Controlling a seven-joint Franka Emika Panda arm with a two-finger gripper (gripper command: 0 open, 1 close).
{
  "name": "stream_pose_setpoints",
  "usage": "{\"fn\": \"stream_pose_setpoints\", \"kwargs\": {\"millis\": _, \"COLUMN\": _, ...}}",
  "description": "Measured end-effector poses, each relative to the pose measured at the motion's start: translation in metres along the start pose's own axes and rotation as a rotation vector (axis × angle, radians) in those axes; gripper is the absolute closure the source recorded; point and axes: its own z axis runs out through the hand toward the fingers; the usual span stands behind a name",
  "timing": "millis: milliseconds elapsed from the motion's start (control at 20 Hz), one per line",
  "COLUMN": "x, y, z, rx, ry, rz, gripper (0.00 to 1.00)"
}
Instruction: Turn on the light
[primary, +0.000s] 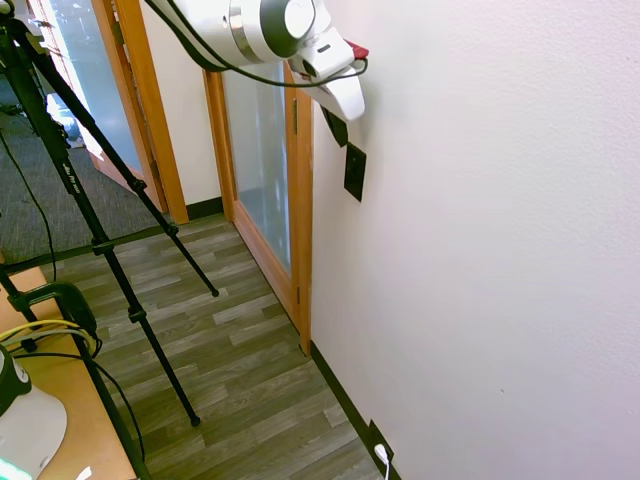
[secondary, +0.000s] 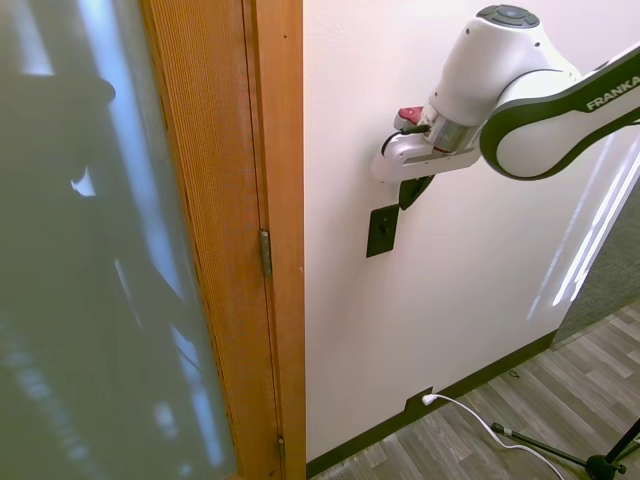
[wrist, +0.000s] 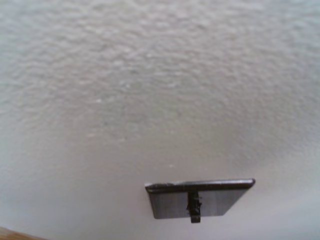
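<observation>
A white textured wall (primary: 480, 250) beside a wooden door frame (primary: 300, 230) carries the black switch (primary: 354, 171). The gripper (secondary: 413, 190) hangs just above the switch, close to the wall; its dark fingers merge, so their spread is unclear. The toggle (wrist: 193, 207) looks blurred.

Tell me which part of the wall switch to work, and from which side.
Don't grip the flat plate; work the small toggle jutting from the middle of the switch. The pincer hangs just above it at the wall, so coming down from above and nudging with a fingertip looks best.
</observation>
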Motion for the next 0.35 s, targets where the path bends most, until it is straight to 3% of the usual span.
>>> {"fn": "stream_pose_setpoints", "kwargs": {"millis": 350, "x": -0.009, "y": 0.025, "z": -0.054, "rx": 0.033, "ry": 0.025, "rz": 0.032, "gripper": 1.0}}
